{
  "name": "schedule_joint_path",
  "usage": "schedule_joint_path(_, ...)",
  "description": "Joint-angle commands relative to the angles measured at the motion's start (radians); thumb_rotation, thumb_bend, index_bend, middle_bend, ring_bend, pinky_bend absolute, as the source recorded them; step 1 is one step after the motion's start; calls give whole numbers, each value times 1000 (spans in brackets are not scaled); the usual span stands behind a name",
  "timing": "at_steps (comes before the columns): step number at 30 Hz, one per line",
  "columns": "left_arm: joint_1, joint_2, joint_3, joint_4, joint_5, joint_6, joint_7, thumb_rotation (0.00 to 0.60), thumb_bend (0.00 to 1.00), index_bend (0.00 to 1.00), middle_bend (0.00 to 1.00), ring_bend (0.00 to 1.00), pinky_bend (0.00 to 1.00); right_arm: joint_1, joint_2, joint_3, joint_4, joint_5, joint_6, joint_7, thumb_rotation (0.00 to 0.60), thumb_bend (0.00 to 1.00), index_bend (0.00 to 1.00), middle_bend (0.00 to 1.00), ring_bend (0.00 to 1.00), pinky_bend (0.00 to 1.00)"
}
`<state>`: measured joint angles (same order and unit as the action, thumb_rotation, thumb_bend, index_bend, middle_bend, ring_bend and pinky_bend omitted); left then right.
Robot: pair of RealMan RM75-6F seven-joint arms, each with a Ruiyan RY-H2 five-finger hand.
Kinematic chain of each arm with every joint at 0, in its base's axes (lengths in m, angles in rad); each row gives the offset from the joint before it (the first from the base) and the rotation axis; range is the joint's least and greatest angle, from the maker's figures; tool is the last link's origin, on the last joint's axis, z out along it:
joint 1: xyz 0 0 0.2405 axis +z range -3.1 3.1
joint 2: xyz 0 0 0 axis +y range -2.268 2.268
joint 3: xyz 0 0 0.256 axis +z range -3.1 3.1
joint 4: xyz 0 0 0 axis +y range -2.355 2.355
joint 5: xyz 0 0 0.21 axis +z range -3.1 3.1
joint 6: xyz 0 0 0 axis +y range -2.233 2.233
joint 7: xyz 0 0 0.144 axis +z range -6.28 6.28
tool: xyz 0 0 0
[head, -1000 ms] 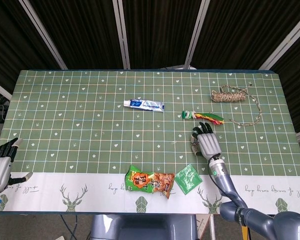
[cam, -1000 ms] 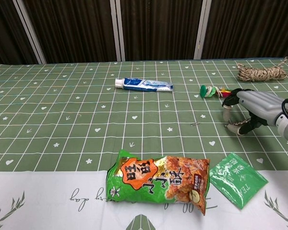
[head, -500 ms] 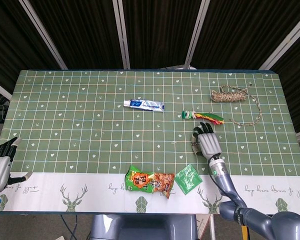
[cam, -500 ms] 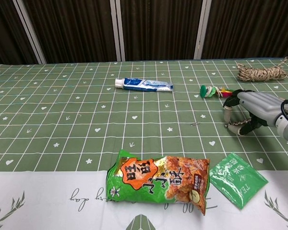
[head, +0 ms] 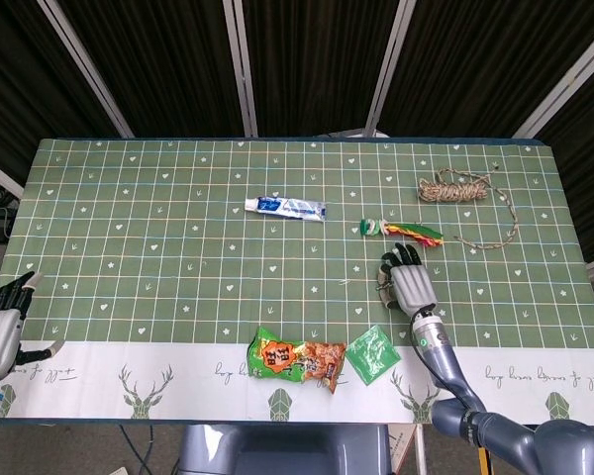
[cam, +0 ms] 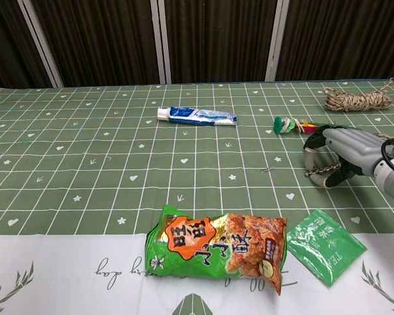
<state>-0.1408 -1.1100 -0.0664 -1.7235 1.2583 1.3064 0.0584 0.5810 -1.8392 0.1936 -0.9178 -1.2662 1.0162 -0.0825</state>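
Reach step: right hand [head: 407, 280], fingers [cam: 310, 146] curled downward and holding nothing, rested on the table just short of the shuttlecock toy [head: 402, 231] lying mid-table right; next move likely called for advancing and closing around it.

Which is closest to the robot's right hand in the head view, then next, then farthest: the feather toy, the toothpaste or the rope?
From the right hand:
1. Feather toy, just beyond its fingertips.
2. Rope, at the far right.
3. Toothpaste, far off to the left.

a small toy [head: 401, 231] with a green head and red, yellow and green feathers lay flat on the table, right of centre.
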Motion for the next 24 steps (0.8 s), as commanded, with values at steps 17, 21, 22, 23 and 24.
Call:
schedule_joint_path(17,-2,5,-2,-6,-12,-12,-9,600,132,0,0,0,0,-14,-5,81,-87,101,-3,20,600,311,590,205,0,11)
schedule_joint_path(21,-3,4,-2,-5,-12,-11,-10,600,133,0,0,0,0,-20,1,152,-156,200,-15,30,600,311,590,205,0,11)
schedule_joint_path(22,-3,3,-2,-5,-12,-11,-11,600,133,0,0,0,0,-21,3,174,-176,231,-18,32,600,310,590,205,0,11)
schedule_joint_path(23,-3,3,-2,-5,-10,-10,-12,600,133,0,0,0,0,-23,5,210,-206,279,-21,40,600,311,590,205,0,11)
schedule_joint_path(24,-3,2,-2,-4,-9,-9,-11,600,133,0,0,0,0,-22,8,234,-229,316,-24,39,600,311,590,204,0,11)
